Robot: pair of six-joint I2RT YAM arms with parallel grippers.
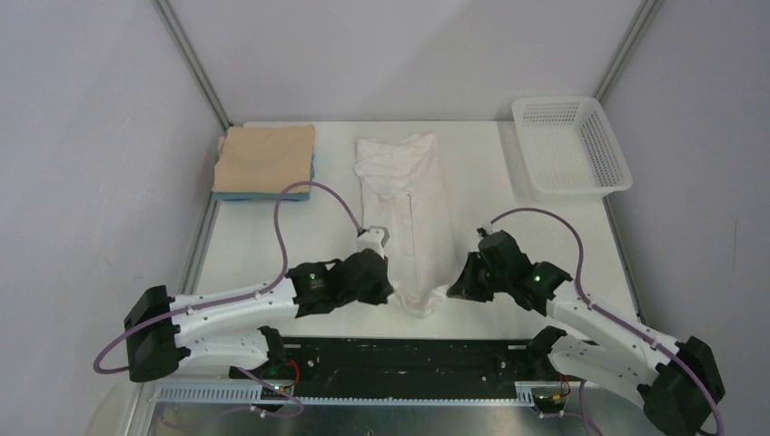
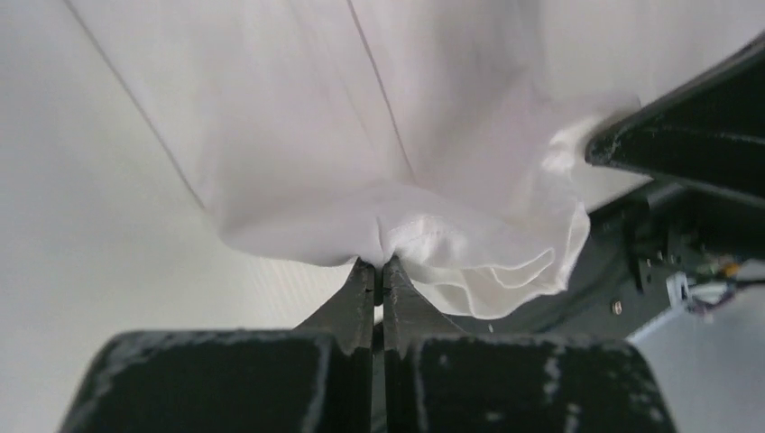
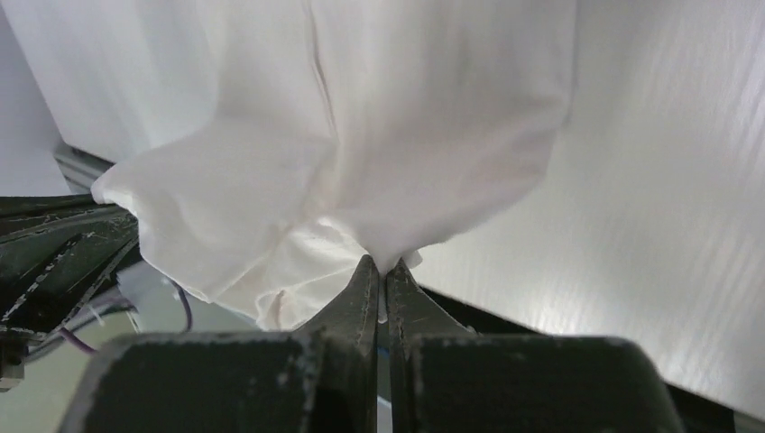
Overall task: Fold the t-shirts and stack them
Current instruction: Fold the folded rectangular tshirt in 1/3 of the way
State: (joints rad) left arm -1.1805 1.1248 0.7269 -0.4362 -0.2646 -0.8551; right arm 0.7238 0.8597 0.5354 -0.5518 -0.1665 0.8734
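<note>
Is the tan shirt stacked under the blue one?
No, the tan t-shirt lies folded on top of the light blue t-shirt.

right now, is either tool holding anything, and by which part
The left tool pinches the white shirt on the left side of its near edge. The right tool pinches the right side of that edge.

The white t-shirt is plain, with soft grey creases. Left of it is a plain tan t-shirt, with a light blue t-shirt showing as a thin band under it. Right of the white t-shirt, the basket is white, patterned with small holes. The table is white. The left gripper and right gripper are black, flecked grey.
</note>
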